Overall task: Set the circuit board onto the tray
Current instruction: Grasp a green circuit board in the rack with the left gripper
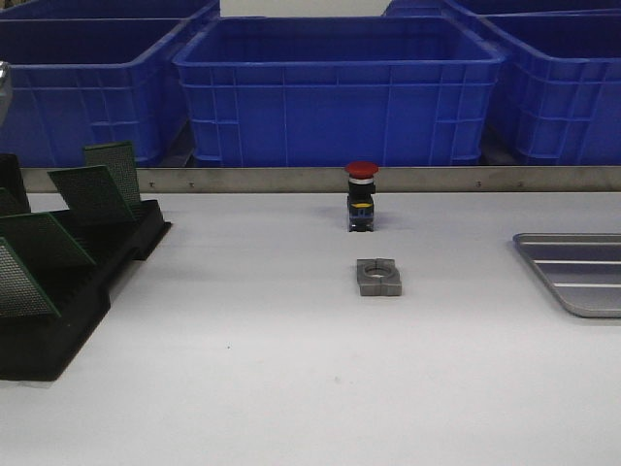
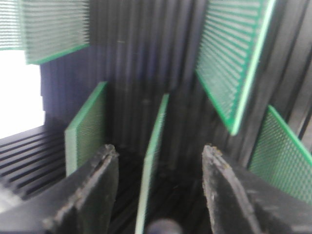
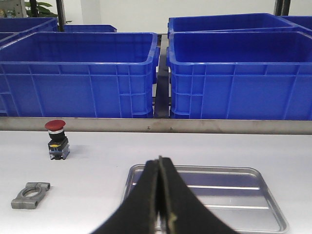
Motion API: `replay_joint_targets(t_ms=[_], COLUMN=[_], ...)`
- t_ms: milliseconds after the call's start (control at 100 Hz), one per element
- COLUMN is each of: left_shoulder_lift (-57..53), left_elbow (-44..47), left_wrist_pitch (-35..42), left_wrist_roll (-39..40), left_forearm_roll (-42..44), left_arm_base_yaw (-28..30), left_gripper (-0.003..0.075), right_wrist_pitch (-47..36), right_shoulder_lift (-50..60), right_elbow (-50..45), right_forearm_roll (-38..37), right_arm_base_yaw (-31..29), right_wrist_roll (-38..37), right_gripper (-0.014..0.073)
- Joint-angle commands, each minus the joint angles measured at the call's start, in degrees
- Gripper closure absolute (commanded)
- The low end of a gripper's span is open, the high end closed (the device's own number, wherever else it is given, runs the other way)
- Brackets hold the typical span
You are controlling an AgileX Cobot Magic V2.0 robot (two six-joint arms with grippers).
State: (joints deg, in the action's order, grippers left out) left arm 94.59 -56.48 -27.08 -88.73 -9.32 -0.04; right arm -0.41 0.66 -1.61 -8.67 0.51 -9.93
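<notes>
Several green circuit boards (image 1: 87, 194) stand slanted in a black slotted rack (image 1: 68, 330) at the table's left. In the left wrist view my left gripper (image 2: 158, 153) is open, its jaws on either side of one upright board (image 2: 153, 156), not touching it. The silver-grey tray (image 1: 577, 272) lies at the right edge of the table; it also shows in the right wrist view (image 3: 243, 195), empty. My right gripper (image 3: 160, 163) is shut and empty, held level short of the tray. Neither gripper shows in the front view.
A red-capped push button (image 1: 361, 196) stands at the table's middle back, a grey metal clamp block (image 1: 379, 277) lies just in front of it. Blue plastic bins (image 1: 340, 87) line the back behind a metal rail.
</notes>
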Motion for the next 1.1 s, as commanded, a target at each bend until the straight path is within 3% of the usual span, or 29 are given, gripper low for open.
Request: replay_joint_targets(t_ms=[0,180,590,870,1090], left_shoulder_lift=[-1.86,-1.86,-1.86,-2.39,-6.41], left_elbow=[-1.61,-1.61,-1.61,-1.61,-1.61], left_wrist_pitch=[2.68,3.68,6.24,6.1,0.94], left_wrist_roll=[0.14,0.14,0.14,0.14,0.14], left_forearm_roll=[-0.52,-0.52,-0.52,-0.52,-0.52], left_arm_base_yaw=[-0.3,-0.3,-0.3,-0.3,-0.3], left_gripper=[0.0355,0.0375,0.0741,0.074,0.074], right_wrist_pitch=[-4.83,-4.83,-4.83,-4.83,-4.83], right_shoulder_lift=[1.46,1.46,1.46,1.46,1.46], right_elbow=[0.79,0.79,0.79,0.79,0.79], right_forearm_roll=[-0.44,-0.44,-0.44,-0.44,-0.44], right_arm_base_yaw=[-0.24,-0.24,-0.24,-0.24,-0.24], right_wrist_roll=[0.04,0.04,0.04,0.04,0.04], right_gripper=[0.0654,0.0654,0.0654,0.0654,0.0654])
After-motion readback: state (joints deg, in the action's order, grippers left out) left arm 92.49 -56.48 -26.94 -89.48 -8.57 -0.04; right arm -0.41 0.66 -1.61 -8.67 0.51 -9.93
